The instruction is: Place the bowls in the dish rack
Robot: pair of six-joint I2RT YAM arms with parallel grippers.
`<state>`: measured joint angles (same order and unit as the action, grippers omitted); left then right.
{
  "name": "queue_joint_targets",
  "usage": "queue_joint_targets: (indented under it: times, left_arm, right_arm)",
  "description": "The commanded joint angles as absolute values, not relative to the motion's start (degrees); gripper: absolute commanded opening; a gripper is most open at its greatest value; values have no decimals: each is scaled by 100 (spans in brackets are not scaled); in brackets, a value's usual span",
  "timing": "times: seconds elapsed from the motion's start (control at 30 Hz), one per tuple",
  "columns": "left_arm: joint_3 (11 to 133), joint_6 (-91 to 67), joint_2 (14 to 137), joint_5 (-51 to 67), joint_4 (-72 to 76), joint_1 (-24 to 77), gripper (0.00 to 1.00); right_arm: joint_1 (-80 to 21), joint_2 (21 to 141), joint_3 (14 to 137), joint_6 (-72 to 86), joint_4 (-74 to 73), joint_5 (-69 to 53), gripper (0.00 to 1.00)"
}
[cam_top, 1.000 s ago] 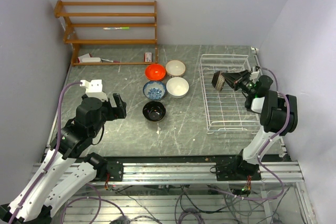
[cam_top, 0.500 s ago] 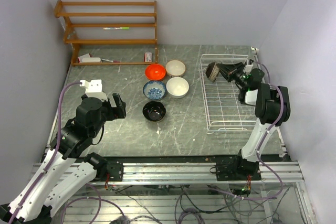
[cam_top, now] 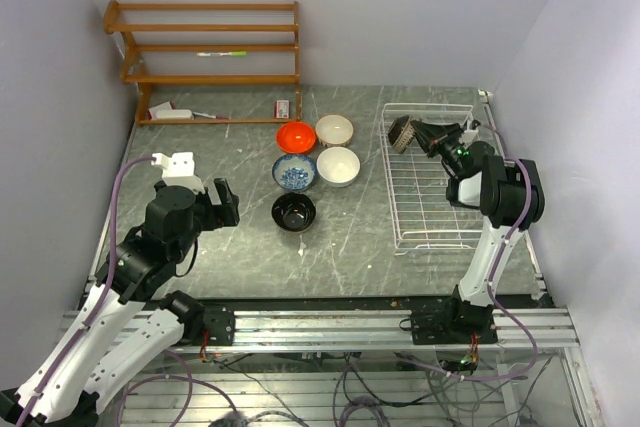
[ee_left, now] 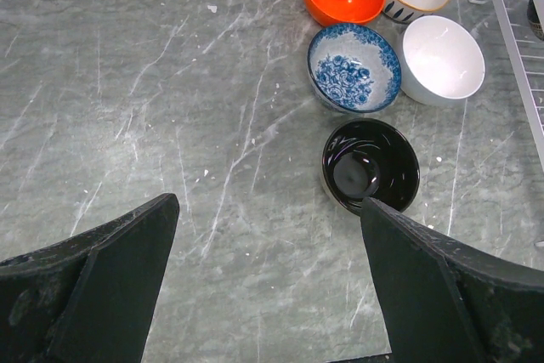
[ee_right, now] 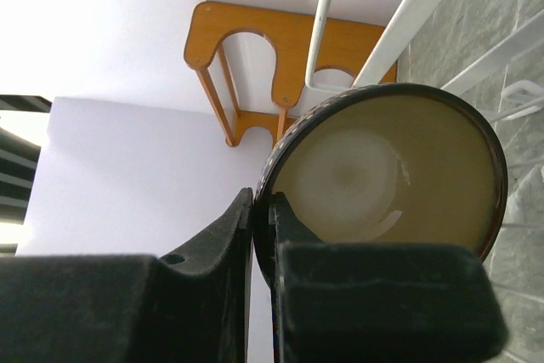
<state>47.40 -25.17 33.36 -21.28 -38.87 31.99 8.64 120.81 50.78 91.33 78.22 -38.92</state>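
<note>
As the right gripper has shifted slightly further into the far left corner of the dish rack, the brown bowl rides with it, fingers pinched on its rim, tipped on edge at the wires. Judged: release close. Idle left gripper unmoved, fingers wide, empty. The black bowl and four others wait left of the rack.

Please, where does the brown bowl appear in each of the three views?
Top external: brown bowl in the far left corner of the dish rack, held by the right gripper.
Left wrist: maybe the dark sliver at the right edge; cannot tell.
Right wrist: fills the centre, rim pinched.
Shared landmark: dish rack bars.
</note>
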Motion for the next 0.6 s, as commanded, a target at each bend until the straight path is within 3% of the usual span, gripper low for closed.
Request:
queue_joint_targets:
  times: [0.0,0.23,0.57]
  left_arm:
    - [4753,-2563,3317,-2222,-3850,3226,99]
    - [4746,-2549,3330,-2180,-3832,3225,99]
    - [4753,-2542,3319,-2171,-3823,3225,99]
  right_arm:
    - [877,12294,4604,9103,8084,-3823,0]
    - [927,12283,4082,8948,7974,-3727,20]
    - [1197,11888,3699,8810,7797,-3552,28]
